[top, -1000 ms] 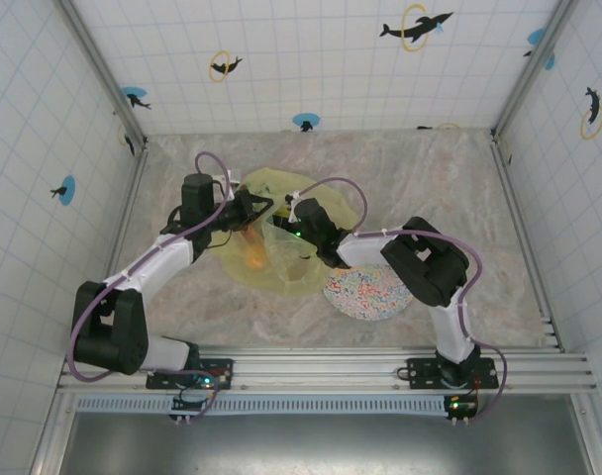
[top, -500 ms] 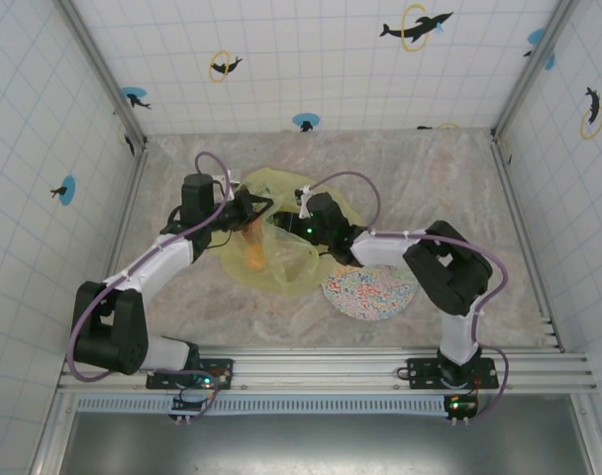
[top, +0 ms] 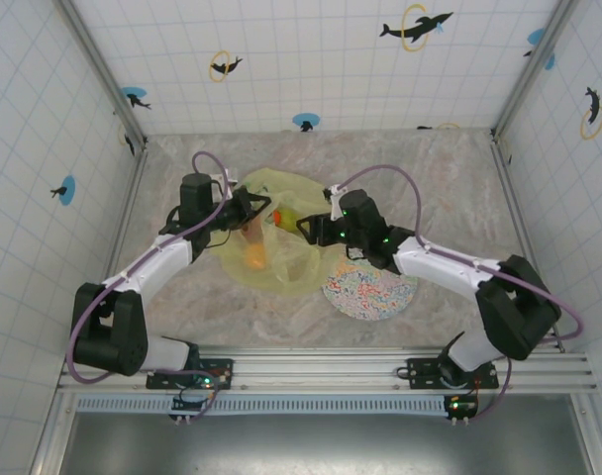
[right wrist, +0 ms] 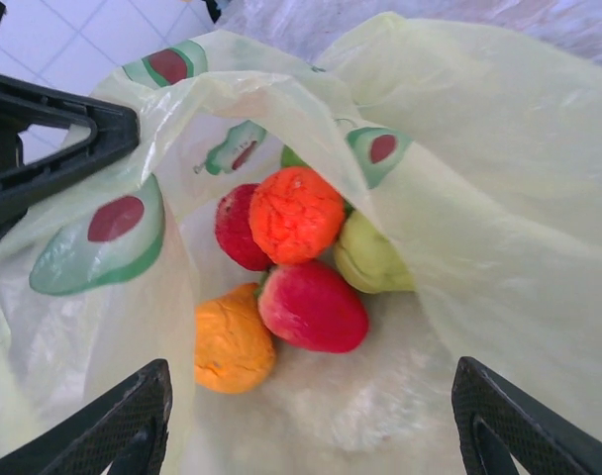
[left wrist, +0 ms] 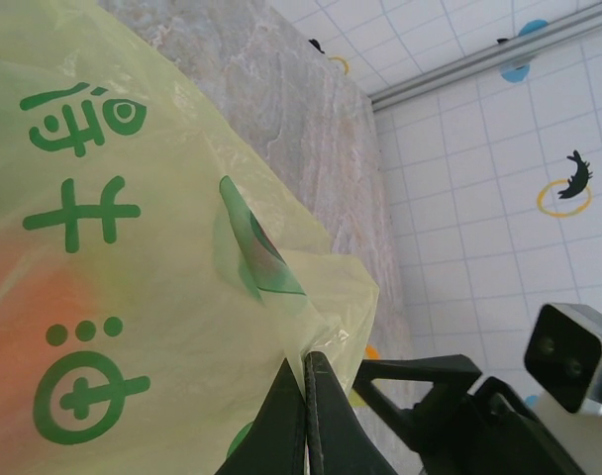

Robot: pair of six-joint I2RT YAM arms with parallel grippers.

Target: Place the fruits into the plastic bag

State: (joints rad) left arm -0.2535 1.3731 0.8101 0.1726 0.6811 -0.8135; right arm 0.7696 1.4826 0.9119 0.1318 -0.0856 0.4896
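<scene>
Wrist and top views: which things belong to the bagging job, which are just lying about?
Job: plastic bag, pinched by the left claw; inside it, orange, second orange, red apple, green fruit, dark red piece.
Lying about: speckled plate beside the bag.

There was one yellow-green plastic bag (right wrist: 499, 178). Six toy fruits lay in it. Two were oranges: a reddish orange (right wrist: 296, 213) at the centre of the right wrist frame and a yellower orange (right wrist: 232, 344) at lower left. There was also one red apple (right wrist: 316, 307), one dark red piece (right wrist: 237, 230), one pale green fruit (right wrist: 372, 259) and one green sliver (right wrist: 293, 156) of unclear kind. One speckled plate (top: 370, 289) sat lower right of centre in the top view. There were two grippers: the left gripper (left wrist: 306, 396) and the right gripper (right wrist: 311, 368).
</scene>
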